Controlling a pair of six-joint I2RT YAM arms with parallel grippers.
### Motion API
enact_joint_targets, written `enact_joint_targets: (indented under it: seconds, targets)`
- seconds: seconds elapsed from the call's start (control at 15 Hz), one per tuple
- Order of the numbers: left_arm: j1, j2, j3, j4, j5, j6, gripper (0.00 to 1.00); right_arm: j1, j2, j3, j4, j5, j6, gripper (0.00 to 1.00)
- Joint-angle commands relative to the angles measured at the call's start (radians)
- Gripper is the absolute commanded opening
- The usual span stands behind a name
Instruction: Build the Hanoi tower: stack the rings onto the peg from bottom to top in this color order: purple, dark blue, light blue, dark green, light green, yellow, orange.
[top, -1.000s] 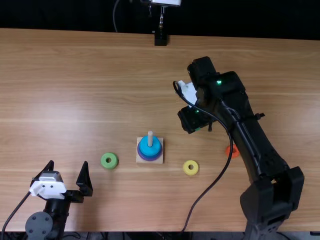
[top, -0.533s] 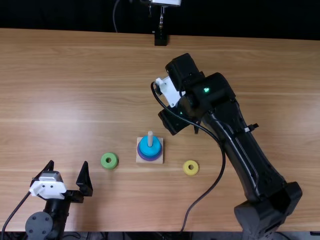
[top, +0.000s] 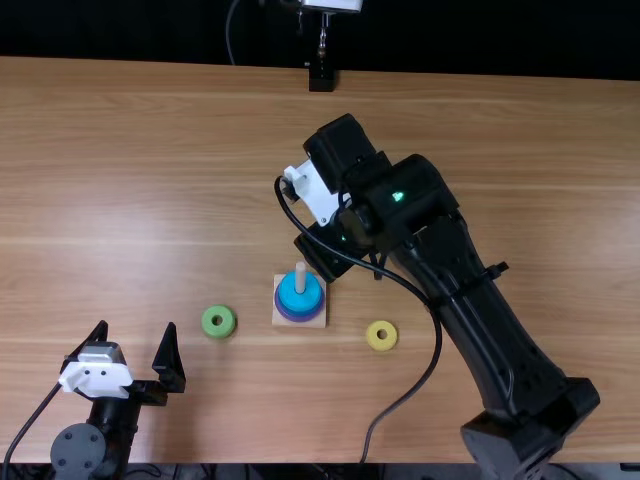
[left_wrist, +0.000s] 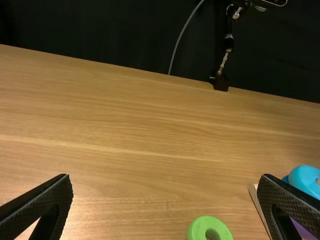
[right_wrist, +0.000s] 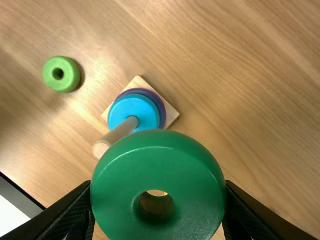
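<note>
My right gripper (top: 325, 248) is over the table just behind the peg base (top: 318, 321). In the right wrist view, my right gripper (right_wrist: 158, 185) is shut on the dark green ring (right_wrist: 115, 175), held in front of the wooden peg (right_wrist: 119, 134) and apart from it. Around the peg lie the purple ring (right_wrist: 162, 114), a dark blue ring and, on top, the light blue ring (right_wrist: 131, 111). The light green ring (top: 219, 321) lies left of the base, the yellow ring (top: 381, 335) right of it. My left gripper (top: 137, 328) stands open at front left; in its wrist view, the left gripper (left_wrist: 165, 177) holds nothing.
The right arm (top: 500, 340) stretches diagonally across the table's right half, its cable (top: 437, 350) looping near the yellow ring. A black stand (top: 321, 78) is at the table's far edge (top: 180, 64).
The right gripper has moved left toward the peg with the dark green ring. The orange ring at the right is now covered by the right arm. The left arm has stayed still.
</note>
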Motion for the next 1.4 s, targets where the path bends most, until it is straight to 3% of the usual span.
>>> enact_joint_targets:
  seconds: [0.0,0.13,0.2,0.33,1.33]
  targets:
    - [0.004,-0.012,-0.050,-0.014,0.019,0.008,1.00,0.026,-0.041,0.032,-0.005,-0.005,0.002,0.00]
    - [0.004,-0.012,-0.050,-0.014,0.019,0.008,1.00,0.045,-0.041,0.032,-0.005,-0.006,0.015,0.00]
    - [0.004,-0.012,-0.050,-0.014,0.019,0.008,1.00,0.051,-0.041,0.032,-0.005,-0.006,0.052,0.00]
    - [0.004,-0.012,-0.050,-0.014,0.019,0.008,1.00,0.071,-0.041,0.031,-0.005,-0.006,0.076,0.00]
    - [0.004,-0.012,-0.050,-0.014,0.019,0.008,1.00,0.102,-0.031,-0.032,-0.001,-0.006,0.078,0.00]
